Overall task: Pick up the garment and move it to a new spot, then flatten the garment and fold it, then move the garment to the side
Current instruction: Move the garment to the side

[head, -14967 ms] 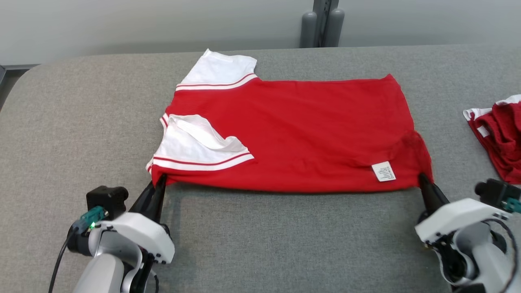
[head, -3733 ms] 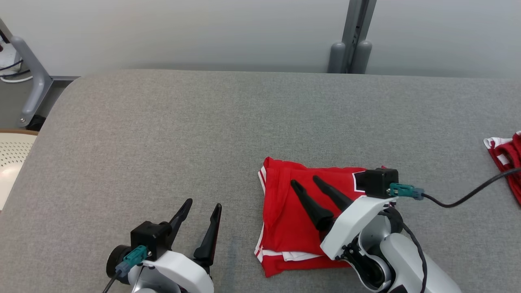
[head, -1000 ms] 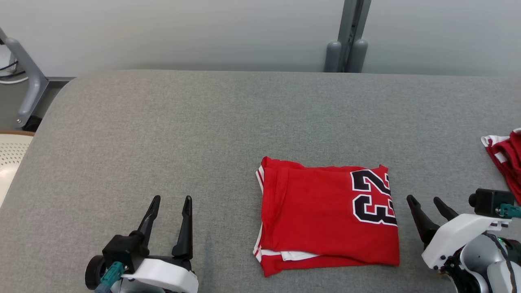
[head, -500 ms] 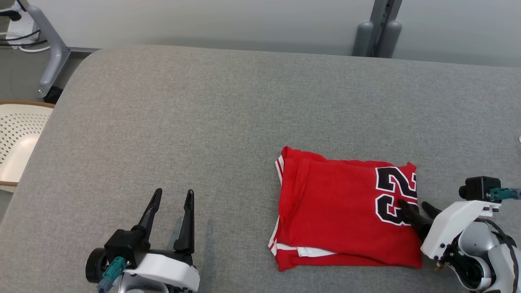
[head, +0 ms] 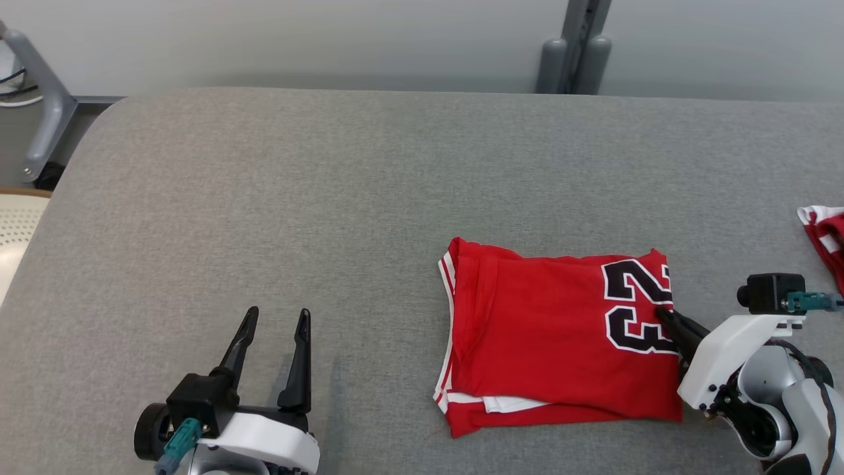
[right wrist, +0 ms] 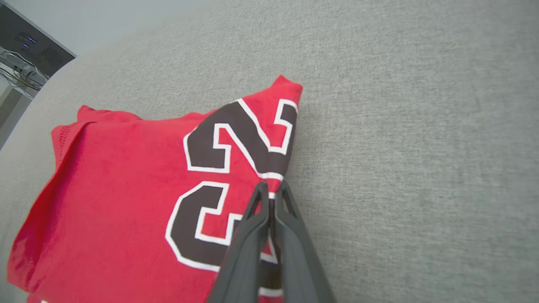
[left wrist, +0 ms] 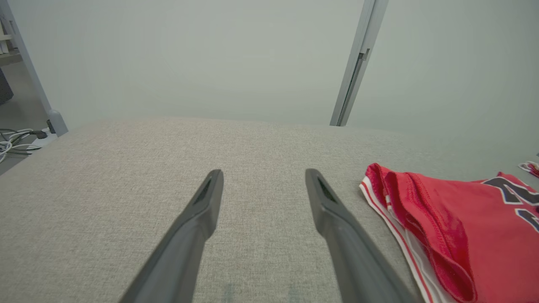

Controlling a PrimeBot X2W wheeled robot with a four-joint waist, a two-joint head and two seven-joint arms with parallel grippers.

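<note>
Right jaws clamped on garment (head: 547,330), left jaws apart, another cloth (head: 829,241) in head view

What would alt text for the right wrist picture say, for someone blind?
The right pincer, shut, pinches the edge of a folded red jersey at its black number 23, on a grey fabric table.
</note>
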